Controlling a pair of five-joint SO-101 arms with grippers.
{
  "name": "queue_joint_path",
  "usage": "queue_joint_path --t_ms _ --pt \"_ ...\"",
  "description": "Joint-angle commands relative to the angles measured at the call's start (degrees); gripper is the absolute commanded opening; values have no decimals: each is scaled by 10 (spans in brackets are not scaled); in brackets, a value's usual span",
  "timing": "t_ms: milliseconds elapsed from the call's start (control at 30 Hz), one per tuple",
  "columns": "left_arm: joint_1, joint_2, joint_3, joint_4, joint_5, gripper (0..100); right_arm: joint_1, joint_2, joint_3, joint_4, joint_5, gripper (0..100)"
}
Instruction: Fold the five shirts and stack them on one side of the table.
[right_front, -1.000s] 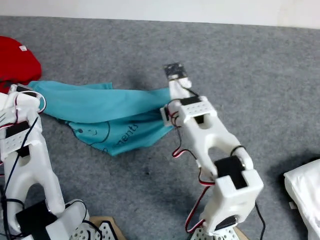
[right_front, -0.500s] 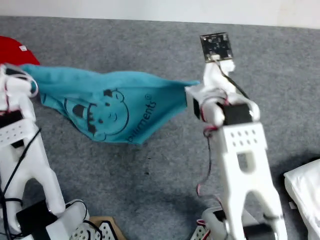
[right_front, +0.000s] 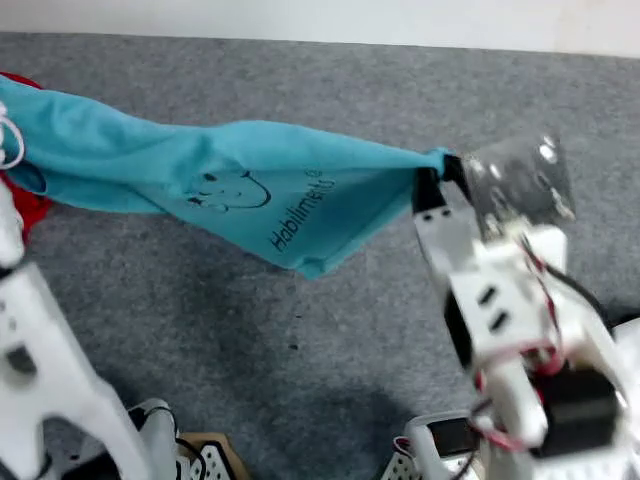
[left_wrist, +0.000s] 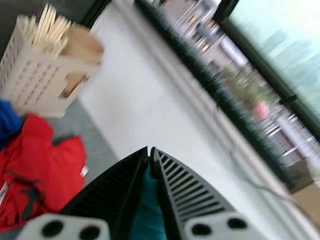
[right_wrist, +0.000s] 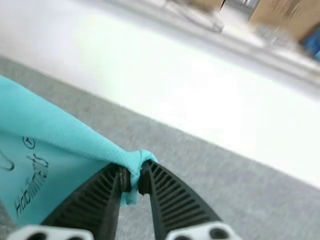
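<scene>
Nearest, by the arm bases: bare grey counter (right_front: 300, 340), with nothing folded on that stretch.

Just above it, strung between both arms and apparently lifted clear of the counter: a teal shirt (right_front: 230, 190), opened out, sagging in the middle, print facing up.

Pinched at one end by the right pincer (right_wrist: 131, 180), jaws pressed together on a small bunched corner of the fabric. Pinched at the other end by the left pincer (left_wrist: 150, 152), jaws likewise closed tight with a strip of teal cloth between them.

Farther back on the left side: a red shirt (left_wrist: 35, 170), lying crumpled on the counter and partly hidden behind the teal one in the high view. Beside it a scrap of blue cloth (left_wrist: 6, 120), perhaps another shirt, though hard to say. Behind those, a white basket (left_wrist: 42, 70) holding pale sticks, against the wall.

Judged as an early stage: only stretching out one shirt for its first fold, with no crease made yet. Left to do: fold the teal shirt, then the red one and the rest, then stack them at one side. Cannot tell how many of the five are already done.
</scene>
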Motion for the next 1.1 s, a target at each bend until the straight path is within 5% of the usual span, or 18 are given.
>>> queue_joint_path --t_ms 0,333,633,1067 --pt "-4 -84 -43 27 6 30 -26 -19 -84 36 11 6" --pt "-7 -200 -39 38 6 30 -61 -18 -244 144 11 6" --pt "-2 -96 36 72 6 30 -61 92 -118 182 9 7" --pt "24 305 124 -285 4 33 -27 437 59 -236 9 7"
